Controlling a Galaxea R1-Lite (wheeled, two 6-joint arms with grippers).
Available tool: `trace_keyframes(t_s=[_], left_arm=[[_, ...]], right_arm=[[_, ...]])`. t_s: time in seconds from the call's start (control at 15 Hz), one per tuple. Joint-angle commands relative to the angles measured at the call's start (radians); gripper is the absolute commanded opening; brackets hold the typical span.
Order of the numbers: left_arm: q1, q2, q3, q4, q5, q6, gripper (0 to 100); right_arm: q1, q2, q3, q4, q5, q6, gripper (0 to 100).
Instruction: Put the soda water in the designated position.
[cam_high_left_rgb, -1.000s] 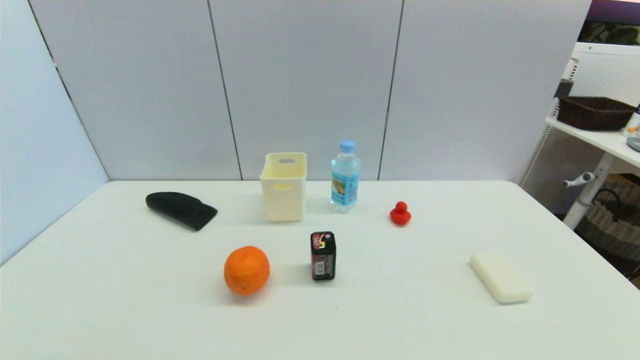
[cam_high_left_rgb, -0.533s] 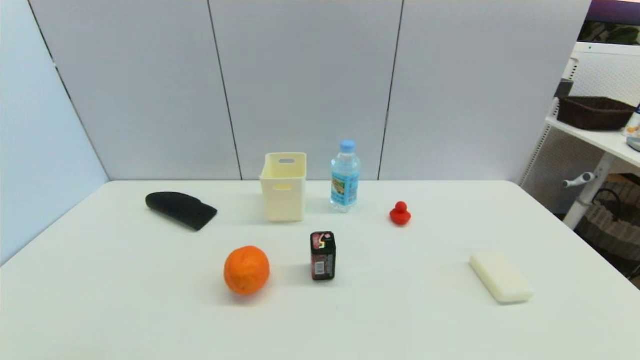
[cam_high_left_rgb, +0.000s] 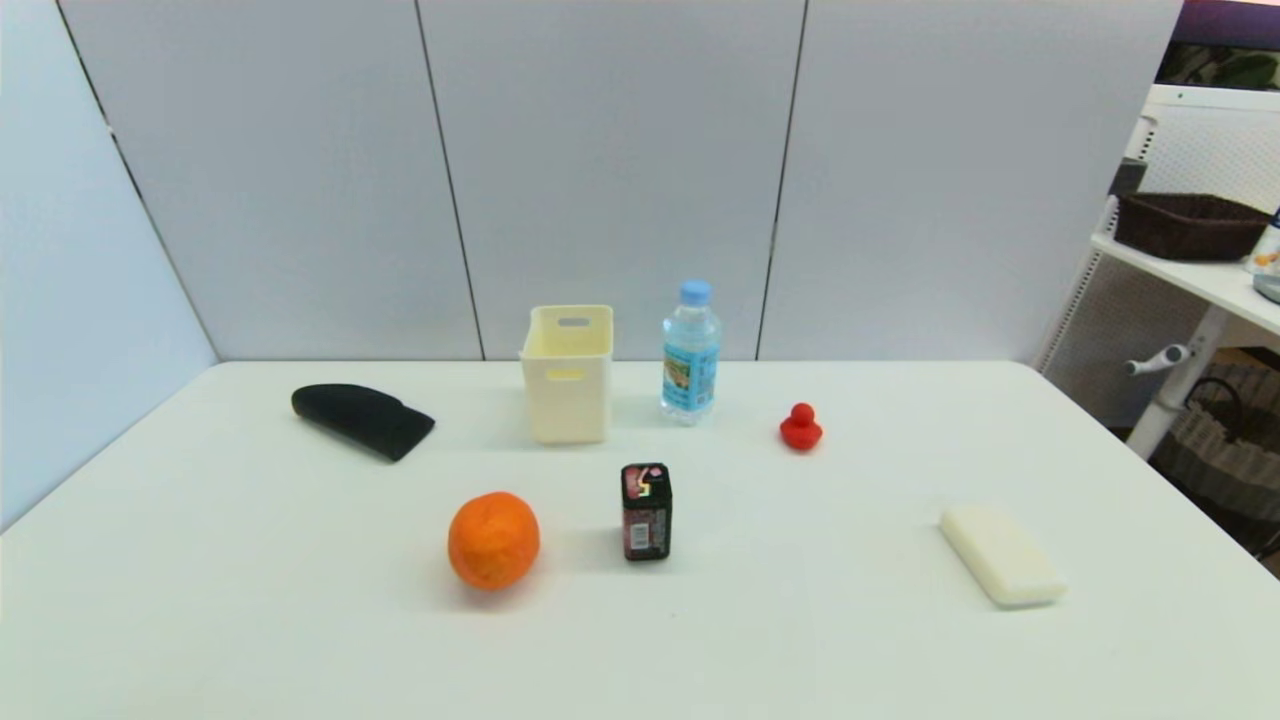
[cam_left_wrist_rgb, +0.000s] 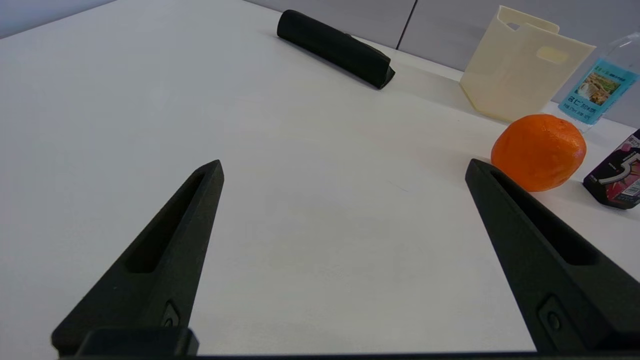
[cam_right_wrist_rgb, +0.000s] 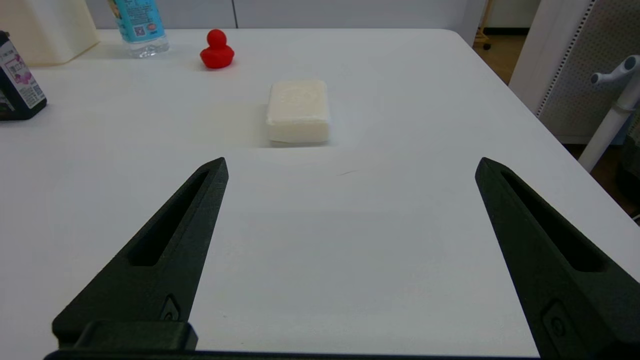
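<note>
The soda water (cam_high_left_rgb: 690, 352), a clear bottle with a light-blue cap and blue label, stands upright near the table's back edge, just right of the cream bin (cam_high_left_rgb: 567, 372). Its label shows in the left wrist view (cam_left_wrist_rgb: 597, 90) and its base in the right wrist view (cam_right_wrist_rgb: 137, 26). Neither arm appears in the head view. My left gripper (cam_left_wrist_rgb: 343, 167) is open over bare table near the front left. My right gripper (cam_right_wrist_rgb: 350, 165) is open over bare table near the front right, with nothing between the fingers. The designated position has no visible marker on the white tabletop.
An orange (cam_high_left_rgb: 493, 539) and a small dark carton (cam_high_left_rgb: 646, 511) sit in the middle. A black object (cam_high_left_rgb: 362, 419) lies at the back left, a red duck (cam_high_left_rgb: 801, 428) right of the bottle, a white block (cam_high_left_rgb: 1001, 555) at the right. A shelf (cam_high_left_rgb: 1190, 270) stands beyond the table's right edge.
</note>
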Motion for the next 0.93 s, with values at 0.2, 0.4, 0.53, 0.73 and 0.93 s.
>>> trace_keyframes(t_s=[0.2, 0.4, 0.53, 0.73, 0.93], left_arm=[[0.0, 0.0, 0.0, 0.0, 0.0, -0.002, 100], [0.0, 0.0, 0.0, 0.0, 0.0, -0.002, 100], [0.0, 0.0, 0.0, 0.0, 0.0, -0.002, 100], [0.0, 0.0, 0.0, 0.0, 0.001, -0.002, 100], [0.0, 0.0, 0.0, 0.0, 0.001, -0.002, 100]], right_arm=[[0.002, -0.002, 0.0, 0.0, 0.0, 0.001, 100], [0.0, -0.002, 0.0, -0.002, -0.002, 0.005, 100], [0.0, 0.001, 0.0, -0.002, -0.002, 0.005, 100], [0.0, -0.002, -0.001, -0.002, -0.002, 0.005, 100], [0.0, -0.002, 0.0, -0.002, -0.002, 0.005, 100]])
